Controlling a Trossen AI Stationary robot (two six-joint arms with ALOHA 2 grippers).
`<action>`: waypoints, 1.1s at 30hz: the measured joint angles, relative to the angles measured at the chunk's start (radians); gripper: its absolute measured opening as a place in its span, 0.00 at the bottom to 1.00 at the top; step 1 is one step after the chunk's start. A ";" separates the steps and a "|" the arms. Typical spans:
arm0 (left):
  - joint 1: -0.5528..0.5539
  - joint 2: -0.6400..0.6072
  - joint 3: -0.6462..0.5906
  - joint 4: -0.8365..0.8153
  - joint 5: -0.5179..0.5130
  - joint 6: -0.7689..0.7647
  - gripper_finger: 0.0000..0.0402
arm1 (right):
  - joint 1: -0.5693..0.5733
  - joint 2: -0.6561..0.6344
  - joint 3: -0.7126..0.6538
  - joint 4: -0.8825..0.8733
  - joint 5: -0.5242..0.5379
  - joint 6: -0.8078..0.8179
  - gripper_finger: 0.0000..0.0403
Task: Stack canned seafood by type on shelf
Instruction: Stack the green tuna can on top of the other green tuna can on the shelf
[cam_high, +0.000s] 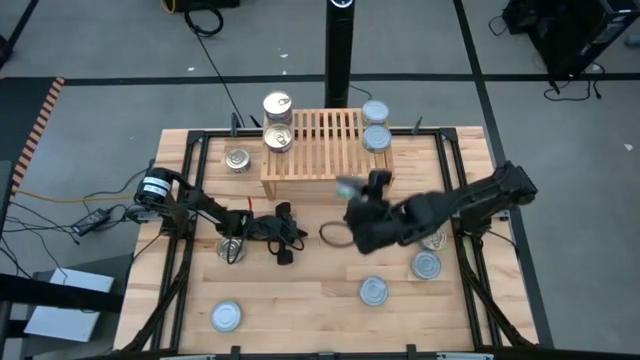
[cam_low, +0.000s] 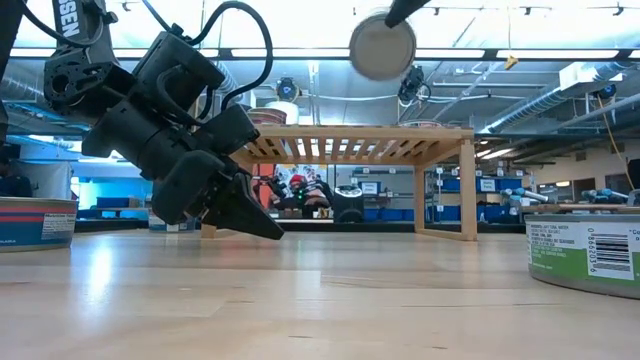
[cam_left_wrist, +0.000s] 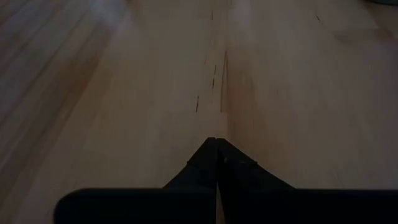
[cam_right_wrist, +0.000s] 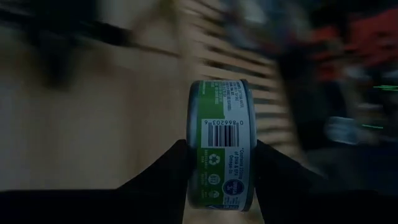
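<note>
My right gripper (cam_right_wrist: 221, 177) has its fingers clamped on a green-label tin (cam_right_wrist: 222, 146), carried above the table toward the shelf (cam_high: 326, 142), so next I judge it belongs on the blue-lidded stack, while my left gripper (cam_high: 287, 240) rests shut.

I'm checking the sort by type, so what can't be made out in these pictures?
- High view: lid print on the shelf tins is too small; motion blur smears the held tin.
- Low view: the tin shows only its round face.
- Right wrist view: the right gripper covers the tin's faces; the label's brand print is too small.
</note>
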 joint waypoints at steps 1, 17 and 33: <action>0.000 0.000 0.000 0.000 0.000 0.000 0.02 | -0.021 0.000 0.020 -0.033 0.039 -0.027 0.38; 0.000 0.000 0.000 0.000 0.000 0.004 0.02 | -0.539 -0.002 0.061 0.023 0.080 -0.638 0.39; 0.000 0.000 0.000 -0.007 0.000 0.005 0.02 | -0.754 -0.001 -0.159 0.350 -0.030 -0.902 0.39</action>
